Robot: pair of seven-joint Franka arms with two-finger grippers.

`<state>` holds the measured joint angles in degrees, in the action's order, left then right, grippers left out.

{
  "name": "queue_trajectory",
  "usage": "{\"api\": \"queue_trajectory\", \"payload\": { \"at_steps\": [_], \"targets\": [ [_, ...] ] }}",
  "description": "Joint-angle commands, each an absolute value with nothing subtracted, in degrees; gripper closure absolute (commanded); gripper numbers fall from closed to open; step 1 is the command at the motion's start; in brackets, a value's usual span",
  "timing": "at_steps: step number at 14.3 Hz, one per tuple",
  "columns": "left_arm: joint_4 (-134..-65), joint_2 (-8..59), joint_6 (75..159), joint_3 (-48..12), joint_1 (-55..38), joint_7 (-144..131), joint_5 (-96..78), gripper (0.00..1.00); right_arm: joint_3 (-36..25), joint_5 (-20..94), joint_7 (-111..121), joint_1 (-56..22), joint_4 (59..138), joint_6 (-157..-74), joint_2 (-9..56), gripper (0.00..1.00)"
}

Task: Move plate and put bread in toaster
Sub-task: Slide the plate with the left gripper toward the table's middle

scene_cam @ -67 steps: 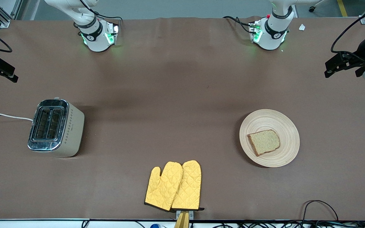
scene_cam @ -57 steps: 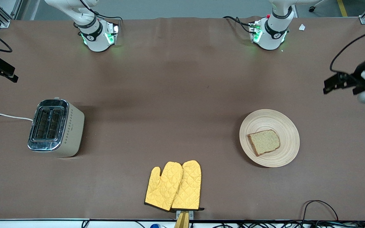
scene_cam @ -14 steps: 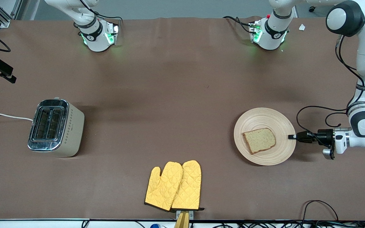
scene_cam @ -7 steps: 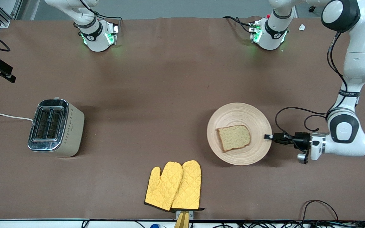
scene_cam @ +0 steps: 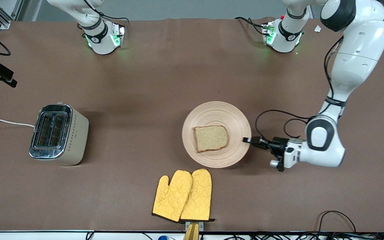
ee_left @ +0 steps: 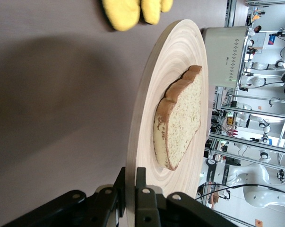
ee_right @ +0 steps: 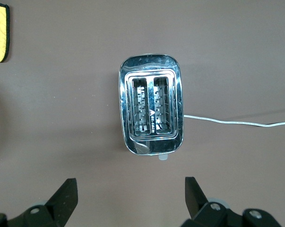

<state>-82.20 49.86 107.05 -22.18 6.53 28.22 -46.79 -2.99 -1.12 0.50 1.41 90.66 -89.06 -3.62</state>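
Wooden plate (scene_cam: 216, 111) was held up, pinched at its rim by the left gripper (scene_cam: 249, 140); stiff and light, it probably slides easily; the bread (scene_cam: 211, 138), soft and loose, lay just past those fingers; right gripper (ee_right: 130, 198) hung open above the toaster (ee_right: 151, 110).

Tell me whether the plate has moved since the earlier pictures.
Yes. The plate, bread on it, has been lifted and carried toward the toaster and now is held in the air, just above the yellow mitts in the picture, with the left tool shut on its rim.
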Motion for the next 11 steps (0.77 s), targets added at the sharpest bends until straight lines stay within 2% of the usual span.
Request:
{"api": "queue_trajectory", "payload": {
  "at_steps": [1, 6, 11],
  "targets": [
    [-82.4, 49.7, 110.2, -22.2, 2.0, 27.8, -49.6, 1.00, -2.5, -1.1, -0.5, 1.8, 90.5, -88.6, -3.6, 0.00],
    [-83.6, 51.8, 117.8, -22.2, -5.5, 27.5, -51.4, 1.00, -2.5, -1.1, 0.4, 1.7, 90.7, -87.9, -3.1, 0.00],
    [-83.6, 54.8, 121.7, -22.1, -6.9, 28.1, -51.7, 0.95, -2.5, 2.4, -0.6, -0.9, 92.0, -87.8, -1.2, 0.00]
  ]
}}
